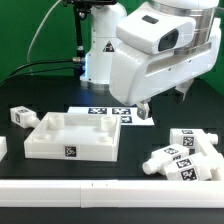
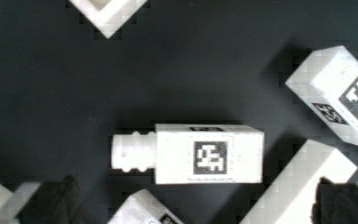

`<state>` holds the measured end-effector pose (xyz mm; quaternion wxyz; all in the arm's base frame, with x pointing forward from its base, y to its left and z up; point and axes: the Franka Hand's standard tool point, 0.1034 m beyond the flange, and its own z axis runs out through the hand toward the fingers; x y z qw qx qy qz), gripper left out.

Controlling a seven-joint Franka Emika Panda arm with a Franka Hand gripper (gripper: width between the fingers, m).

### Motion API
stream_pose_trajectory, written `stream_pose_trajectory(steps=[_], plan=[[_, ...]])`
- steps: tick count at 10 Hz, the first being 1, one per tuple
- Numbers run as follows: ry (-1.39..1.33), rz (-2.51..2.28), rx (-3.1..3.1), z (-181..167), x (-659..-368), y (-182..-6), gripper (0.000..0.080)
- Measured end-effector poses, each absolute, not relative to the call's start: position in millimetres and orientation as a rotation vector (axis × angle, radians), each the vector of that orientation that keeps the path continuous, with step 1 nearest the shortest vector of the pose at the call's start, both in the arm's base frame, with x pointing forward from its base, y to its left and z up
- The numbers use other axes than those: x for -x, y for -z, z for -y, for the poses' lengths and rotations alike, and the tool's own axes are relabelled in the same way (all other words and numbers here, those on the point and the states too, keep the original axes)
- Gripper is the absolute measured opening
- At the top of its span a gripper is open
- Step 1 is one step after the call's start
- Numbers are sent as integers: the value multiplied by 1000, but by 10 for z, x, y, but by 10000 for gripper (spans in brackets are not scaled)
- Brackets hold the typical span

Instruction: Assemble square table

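White stubby leg lies on the black surface below me; my fingers are spread wide, gripping nothing.

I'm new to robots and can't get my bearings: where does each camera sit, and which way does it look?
Exterior view: stands apart, looking down across the square top and legs; the white arm fills the upper frame.
Wrist view: on the wrist, looking down at one leg; the dark gripper fingertips show at the bottom left and right.
Shared: the loose legs.
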<state>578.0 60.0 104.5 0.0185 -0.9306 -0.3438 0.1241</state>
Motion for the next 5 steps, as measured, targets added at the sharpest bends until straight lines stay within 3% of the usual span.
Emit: stream_pose_trajectory(steps=[5], plan=[[-385,1067,2888,-604,-5782,-1039,649]])
